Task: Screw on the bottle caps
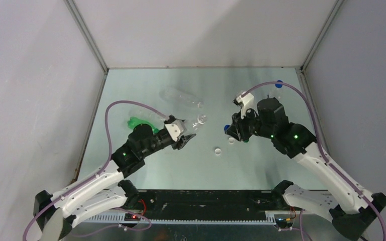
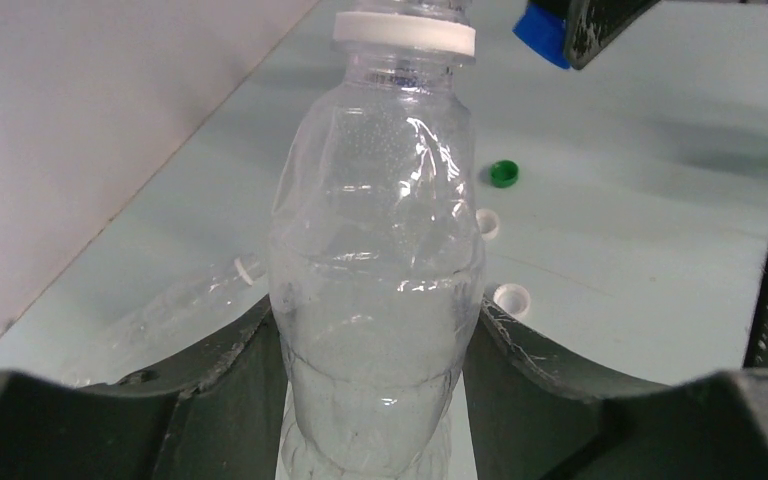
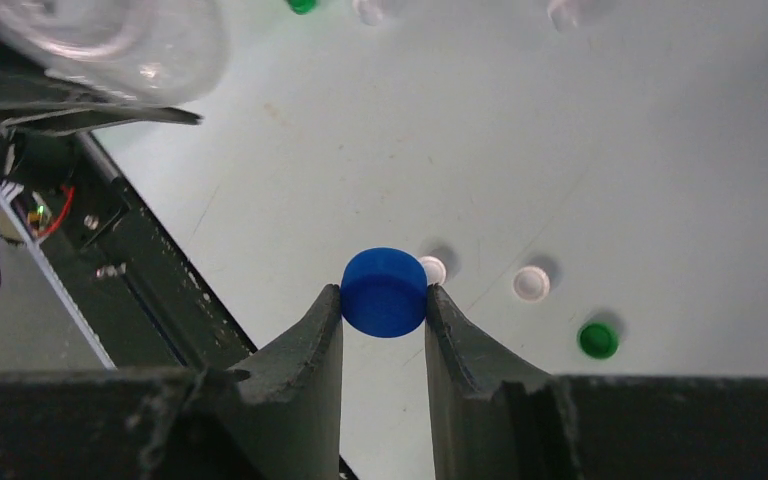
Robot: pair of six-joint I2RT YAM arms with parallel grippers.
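Left gripper holds empty clear bottle; right gripper, blue cap.

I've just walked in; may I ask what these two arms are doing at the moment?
They are capping bottles. The left gripper is shut on a clear bottle, and the right gripper pinches a blue cap near the bottle's neck, not yet on it. A green cap and white caps lie loose on the table.
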